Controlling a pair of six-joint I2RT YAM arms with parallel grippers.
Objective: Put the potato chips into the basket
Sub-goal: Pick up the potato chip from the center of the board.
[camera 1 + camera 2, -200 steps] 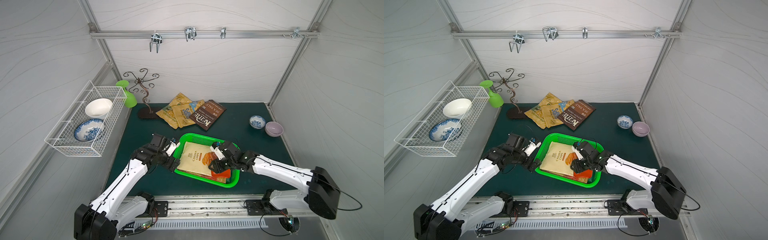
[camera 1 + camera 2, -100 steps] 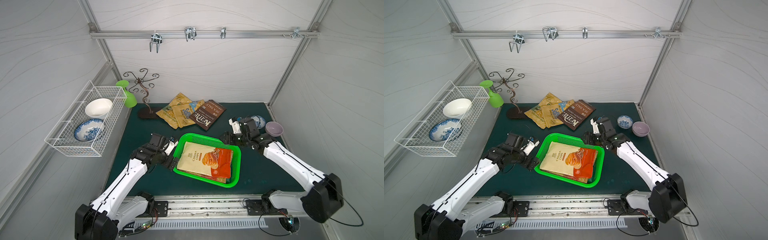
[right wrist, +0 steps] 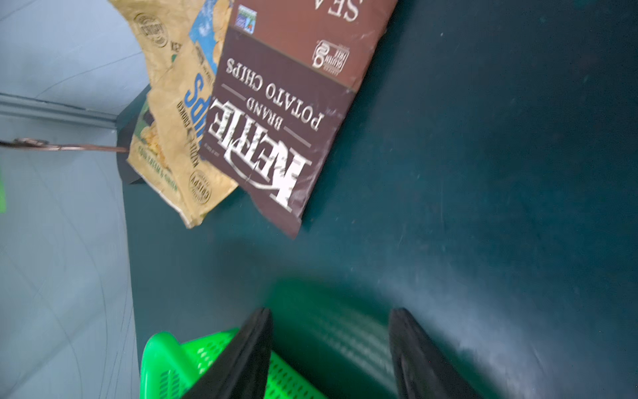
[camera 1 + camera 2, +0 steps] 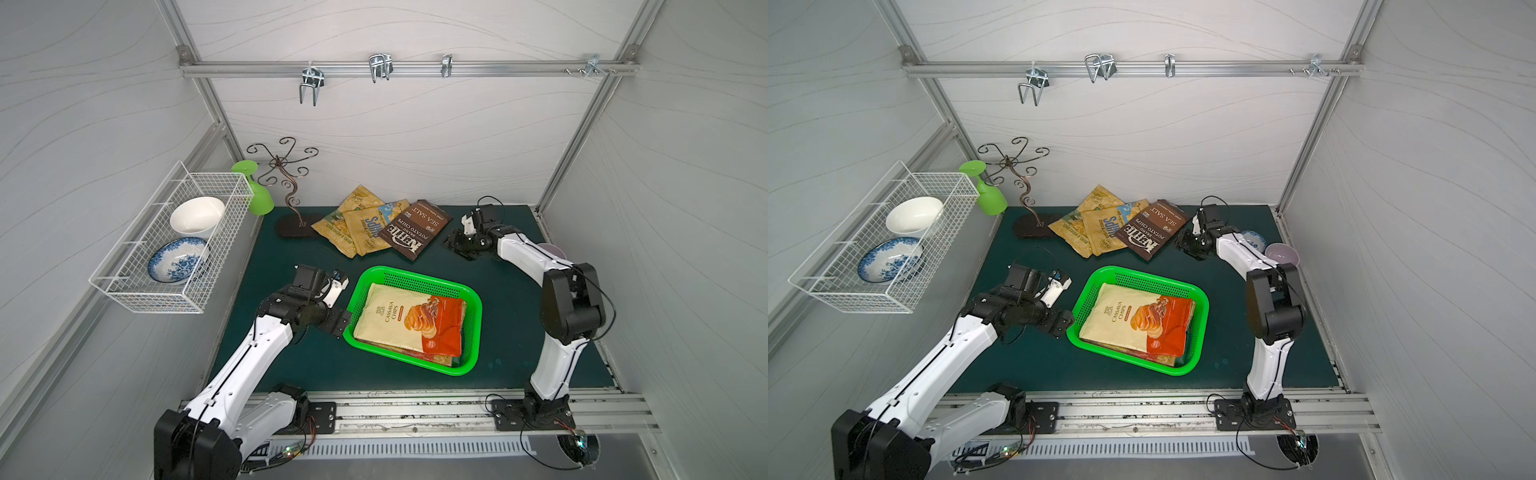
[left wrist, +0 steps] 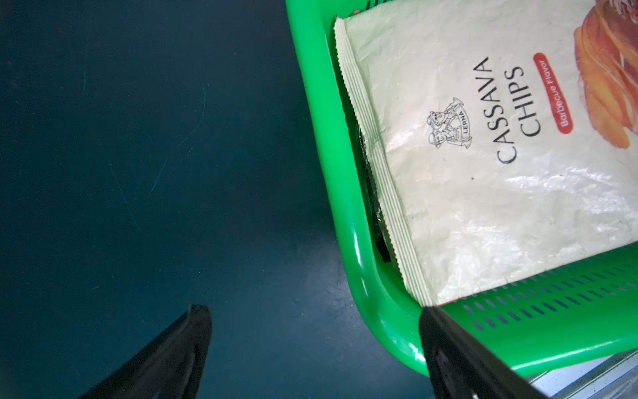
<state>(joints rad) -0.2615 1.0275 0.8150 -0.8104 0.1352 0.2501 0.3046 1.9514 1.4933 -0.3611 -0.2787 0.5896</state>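
Overhead, both top views: brown Kettle potato chips bag (image 4: 415, 230) flat at the back of the bench (image 4: 291, 365), overlapping tan chip bags (image 4: 357, 226); apart from the green basket (image 4: 415, 276), which holds a stack topped by a Cassava Chips bag (image 4: 395, 320).
Right hand (image 4: 459, 237): near the Kettle bag's side edge, fingers partly spread, empty.
Left hand (image 4: 340, 305): spread wide, empty, at the basket's short end.
Left wrist view: Cassava Chips bag (image 5: 483, 155) cream, glossy, crinkled, serrated seal beside the basket rim (image 5: 345, 172); darker bag underneath.
Right wrist view: Kettle bag (image 3: 276, 131) brown, white lettering; fingers apart, nothing between.
Handling, judged: light, limp, slick film, crushable contents; best pinched at a free edge or corner seal.
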